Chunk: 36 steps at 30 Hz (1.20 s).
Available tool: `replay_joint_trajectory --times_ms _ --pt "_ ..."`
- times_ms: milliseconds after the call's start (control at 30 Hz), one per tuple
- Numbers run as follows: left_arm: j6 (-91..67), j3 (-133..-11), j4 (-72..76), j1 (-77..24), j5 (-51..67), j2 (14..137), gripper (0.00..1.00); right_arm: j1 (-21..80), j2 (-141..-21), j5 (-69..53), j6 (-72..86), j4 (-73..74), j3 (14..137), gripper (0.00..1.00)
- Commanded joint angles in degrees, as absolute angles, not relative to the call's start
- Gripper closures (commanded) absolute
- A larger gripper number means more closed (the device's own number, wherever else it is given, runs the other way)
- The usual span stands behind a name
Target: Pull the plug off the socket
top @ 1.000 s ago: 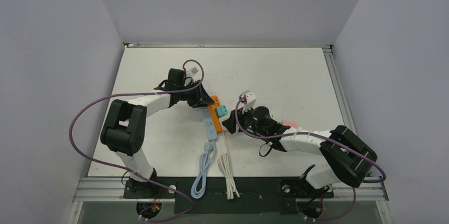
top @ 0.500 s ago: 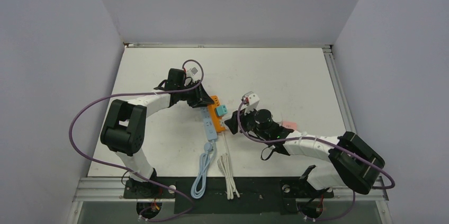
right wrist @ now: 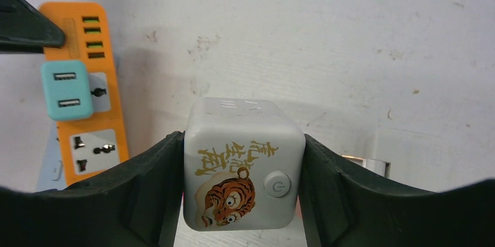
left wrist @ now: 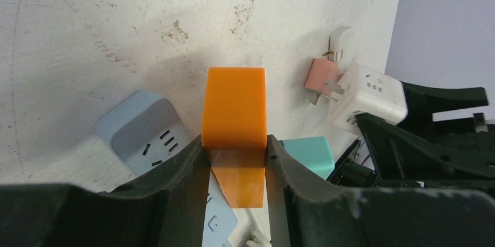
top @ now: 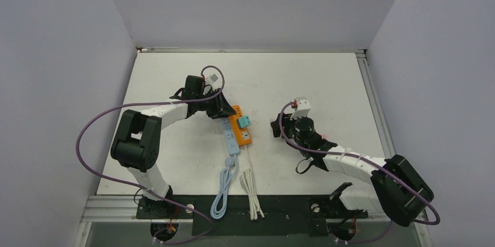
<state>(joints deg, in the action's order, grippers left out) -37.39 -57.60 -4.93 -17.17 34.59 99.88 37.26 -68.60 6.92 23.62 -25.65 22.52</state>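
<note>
While the left pincer [left wrist: 234,143] is squeezing one end of the orange power strip [left wrist: 233,101], which is filling the gap between its fingers, the right pincer [right wrist: 240,139] is gripping the white cube plug [right wrist: 242,165] by its two flat sides. Both pincers are closed tight on what they are holding.

The cube is sitting between the right fingers with its tiger picture and round button facing the wrist camera. It is out of the strip now and well apart from it, off to the right over the bench [top: 327,77]. I cannot tell if it is touching the bench or hanging just above it.

A teal plug [right wrist: 66,90] is sitting in the orange strip, and the hole just below it is showing empty. A blue power strip [left wrist: 140,133] is lying right beside the orange one. A pink plug [left wrist: 321,77] is lying loose farther off.

The cube is looking like hard, smooth plastic, so I am guessing it is light and stiff but a bit slippery. The flat sides are looking like the best place to hold it, away from the button. I am thinking any pull should go straight, because metal pins can bend if they are twisted.

The pulling part is looking done; putting the cube down is likely coming next.
</note>
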Motion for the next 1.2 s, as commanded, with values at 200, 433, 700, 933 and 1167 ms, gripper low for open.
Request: replay_joint_trajectory --times_ms 200,433,700,933,1167 --pt "-34.0 -58.4 -3.3 -16.9 33.4 97.9 1.00 37.2 -76.6 6.8 24.8 -24.0 28.2 0.86" --pt "-34.1 -58.4 -3.2 -17.6 33.7 97.3 1.00 37.2 -78.6 8.0 24.6 -22.7 29.4 0.59" --pt "-33.9 -58.4 -3.3 -17.9 33.8 96.9 1.00 37.2 -77.5 8.8 24.7 -22.6 29.1 0.33" --pt "-33.8 -58.5 -3.4 -18.2 33.9 96.8 1.00 37.2 -76.2 9.0 24.4 -22.4 28.8 0.17" --pt "-34.5 -58.1 -3.1 -18.9 33.8 96.4 1.00 37.3 -71.3 6.7 22.8 -23.5 28.3 0.02"
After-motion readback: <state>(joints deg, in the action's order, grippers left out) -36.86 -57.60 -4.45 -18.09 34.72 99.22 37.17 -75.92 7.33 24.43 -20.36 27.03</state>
